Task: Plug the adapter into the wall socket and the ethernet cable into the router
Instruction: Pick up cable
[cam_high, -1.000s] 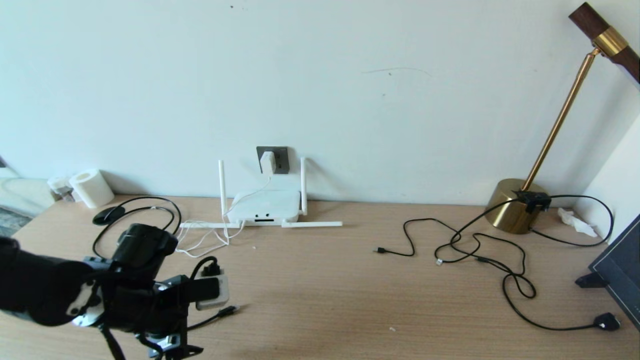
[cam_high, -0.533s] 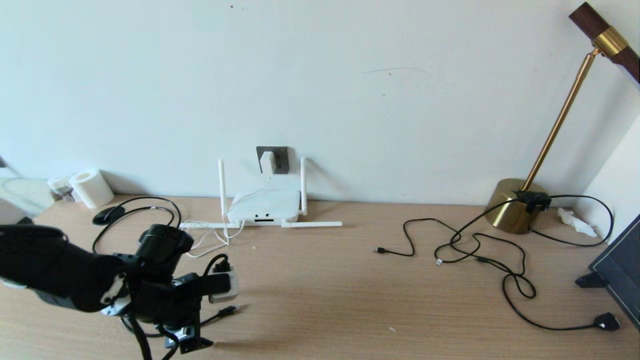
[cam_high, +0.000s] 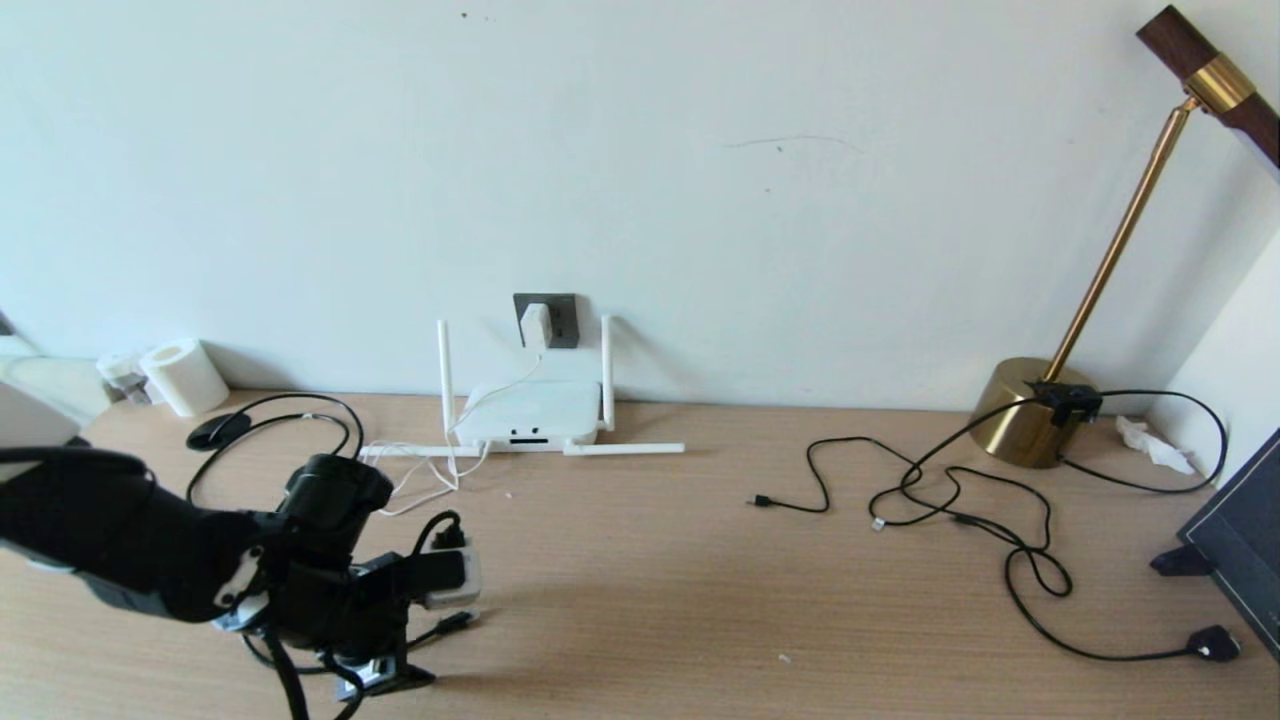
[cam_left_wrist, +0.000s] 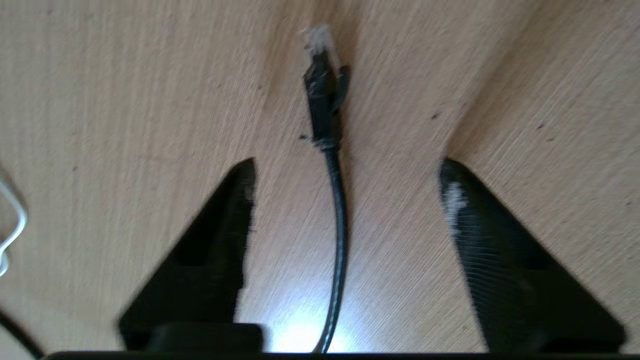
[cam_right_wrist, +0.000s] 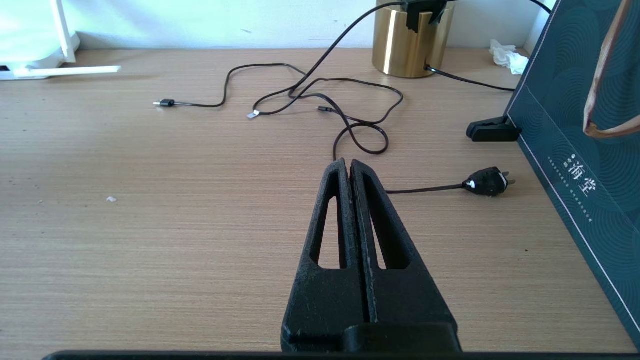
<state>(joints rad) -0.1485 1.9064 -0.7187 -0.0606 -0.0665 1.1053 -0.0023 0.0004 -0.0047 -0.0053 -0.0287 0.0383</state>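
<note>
Left arm down over the ethernet plug; adapter already in the wall.

Head view: adapter (cam_high: 535, 325) seated in the wall socket (cam_high: 560, 318), thin white cord trailing down to the router (cam_high: 530, 412) below it, so first half judged done. Left gripper (cam_high: 400, 640) shifted toward the router since a second ago and lowered to the desk (cam_high: 700, 580), right over the plug end of the ethernet cable (cam_high: 455, 622).
Left wrist view: fingers (cam_left_wrist: 220, 235) well apart, narrower than shortly before, straddling the ethernet cable without touching; clear-tipped plug just ahead of the tips. Nothing gripped yet; pinch judged next.
Right wrist view: right gripper (cam_right_wrist: 350, 167) pressed fully together, empty, parked above the desk.
</note>
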